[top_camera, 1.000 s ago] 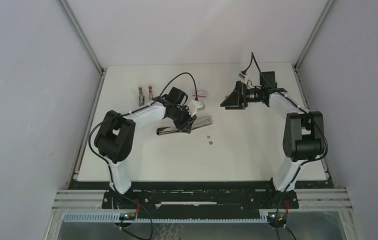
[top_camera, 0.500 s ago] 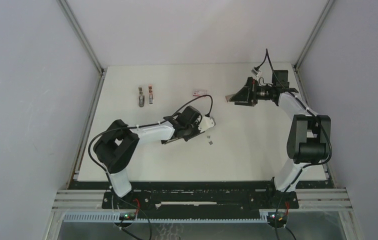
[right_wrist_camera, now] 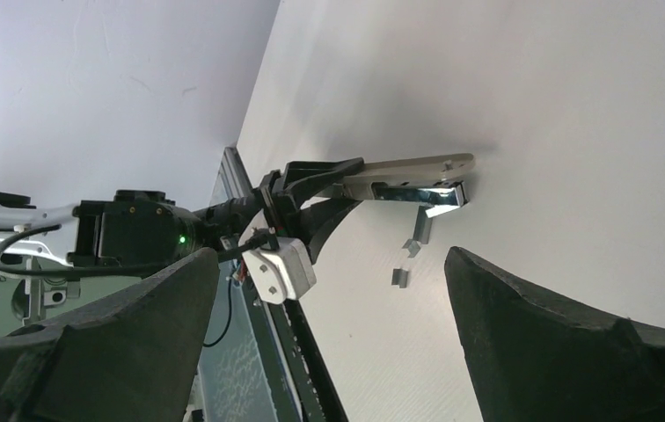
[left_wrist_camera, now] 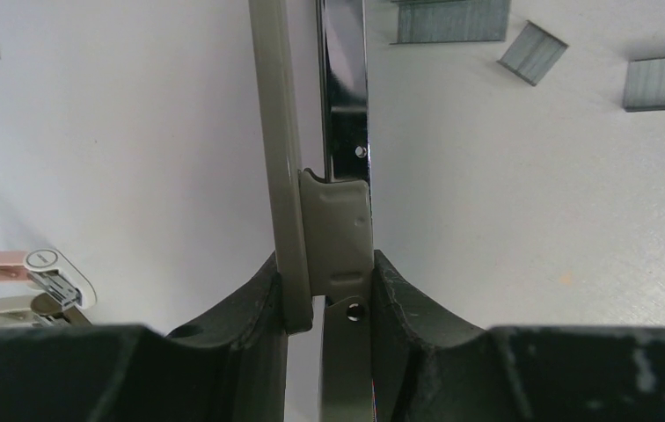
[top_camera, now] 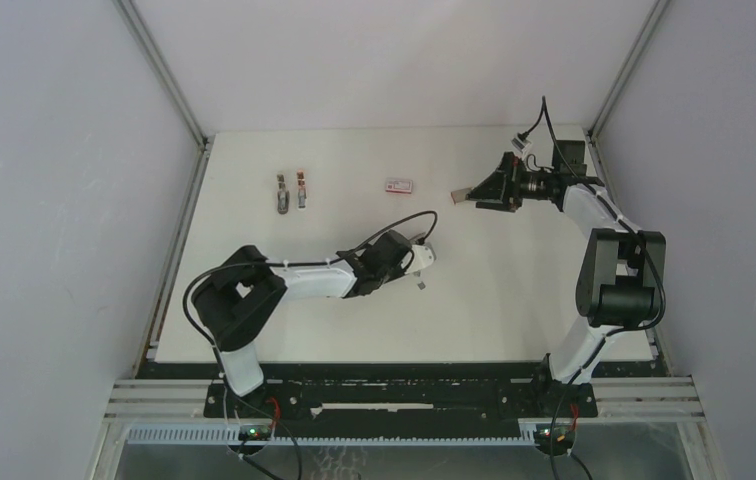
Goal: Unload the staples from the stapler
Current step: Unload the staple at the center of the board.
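My left gripper (left_wrist_camera: 327, 290) is shut on the stapler (left_wrist_camera: 336, 202), a slim grey metal bar with two long narrow arms running away from the fingers. The arms stand slightly apart. In the top view the left gripper (top_camera: 409, 268) is low over the table's middle and the stapler is hidden under the wrist. Several short silvery staple strips (left_wrist_camera: 450, 21) lie on the table beyond the stapler's tip, and they also show in the top view (top_camera: 420, 283). The right wrist view shows the held stapler (right_wrist_camera: 412, 171) with staples (right_wrist_camera: 417, 230) below it. My right gripper (top_camera: 469, 195) is wide open and empty, at the back right.
A flat red-and-white box (top_camera: 400, 185) lies at the back centre. Two other small staplers (top_camera: 290, 193) lie at the back left, one showing in the left wrist view (left_wrist_camera: 21, 280). Grey walls close in the table's sides and back.
My left arm has turned its wrist with the stapler and stayed low over the table by the loose staples. My right gripper has drawn back toward the back right.
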Controlling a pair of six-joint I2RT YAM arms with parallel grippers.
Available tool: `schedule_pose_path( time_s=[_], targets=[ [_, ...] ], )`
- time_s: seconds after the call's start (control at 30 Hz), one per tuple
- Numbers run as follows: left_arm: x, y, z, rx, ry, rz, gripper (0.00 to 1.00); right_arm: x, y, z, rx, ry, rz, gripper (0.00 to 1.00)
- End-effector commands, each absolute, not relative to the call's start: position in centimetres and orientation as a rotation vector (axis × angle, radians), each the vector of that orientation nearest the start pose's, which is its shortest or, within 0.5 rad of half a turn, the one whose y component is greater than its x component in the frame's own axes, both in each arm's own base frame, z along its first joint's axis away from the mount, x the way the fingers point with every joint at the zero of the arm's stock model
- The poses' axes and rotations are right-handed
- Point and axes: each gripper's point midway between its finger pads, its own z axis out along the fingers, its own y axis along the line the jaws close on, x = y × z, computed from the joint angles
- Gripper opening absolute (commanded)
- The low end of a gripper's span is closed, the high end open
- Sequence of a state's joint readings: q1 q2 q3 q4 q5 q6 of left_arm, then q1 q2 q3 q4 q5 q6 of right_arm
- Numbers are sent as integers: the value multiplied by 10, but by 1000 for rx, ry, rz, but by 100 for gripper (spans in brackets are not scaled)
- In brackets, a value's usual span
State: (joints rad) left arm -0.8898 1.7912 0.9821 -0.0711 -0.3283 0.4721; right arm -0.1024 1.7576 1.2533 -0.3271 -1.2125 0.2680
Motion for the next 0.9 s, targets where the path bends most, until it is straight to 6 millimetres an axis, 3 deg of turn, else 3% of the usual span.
schedule_pose_path(
  time_s=[0.0,0.57,0.87],
  targets=[
    [335,-276,72,1218,1959,140,0,381,130,207,-209,2104,1506,100],
    [353,-264,83,1000,2126,-139,0,381,130,203,-196,2115,1512,100],
    [350,-258,84,913,2241,-492,0,382,132,198,-192,2128,1521,100]
  ],
)
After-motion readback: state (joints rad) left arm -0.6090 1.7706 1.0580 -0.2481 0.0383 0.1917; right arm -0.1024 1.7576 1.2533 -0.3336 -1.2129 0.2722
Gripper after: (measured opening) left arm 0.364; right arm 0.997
